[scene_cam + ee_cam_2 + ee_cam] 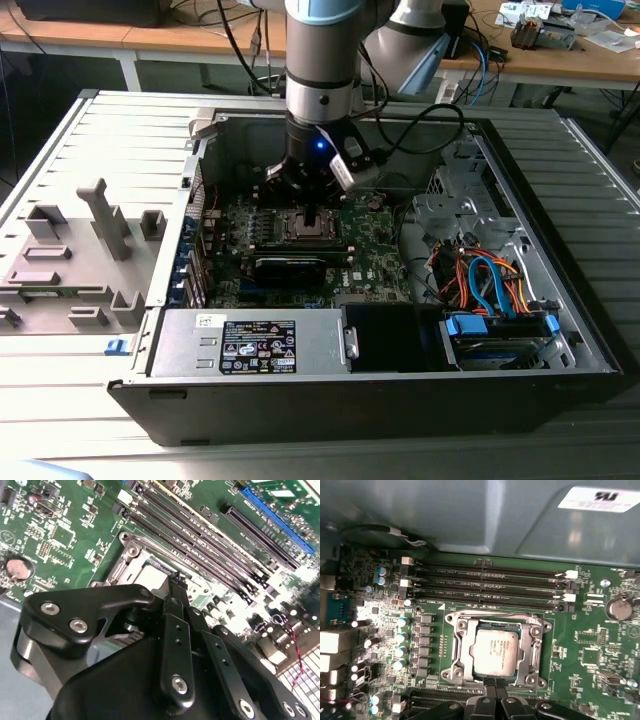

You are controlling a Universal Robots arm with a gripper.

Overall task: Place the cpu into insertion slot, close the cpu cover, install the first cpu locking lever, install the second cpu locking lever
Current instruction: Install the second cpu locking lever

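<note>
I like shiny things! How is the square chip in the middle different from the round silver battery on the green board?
The cpu is square and sits inside a metal frame; the coin battery is round and sits out on the green board. The cpu looks bigger and dull grey, the battery smaller. Both are flat and silvery.

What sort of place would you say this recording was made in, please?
Probably an electronics or robotics lab bench. An open computer case lies on a slatted metal table, the gripper hangs over the cpu in the motherboard's insertion slot, and wooden desks with cables stand behind.
</note>
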